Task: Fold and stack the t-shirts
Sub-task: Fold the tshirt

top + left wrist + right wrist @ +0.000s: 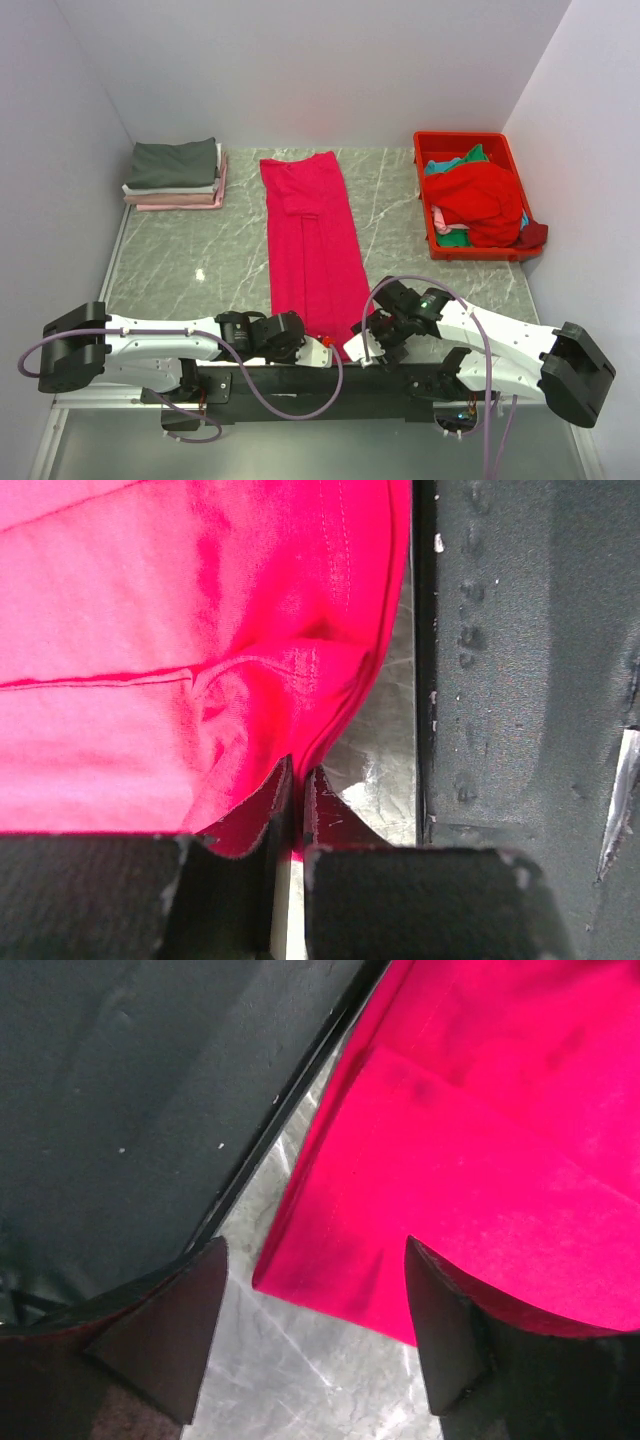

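The crimson-pink t-shirt lies folded into a long strip down the middle of the marble surface. The left fingers are pinched shut on its near left corner. The right fingers stand wide apart, straddling its near right corner. A stack of folded t-shirts sits far left; loose t-shirts fill the red bin far right.

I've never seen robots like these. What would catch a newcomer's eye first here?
The long crimson-pink shirt, folded into a narrow strip down the middle of the table, stands out, with the left hand pinching its near edge and the right hand open over the other near corner. Then come the red bin at far right, heaped with crumpled shirts, and the neat stack of folded shirts at far left.
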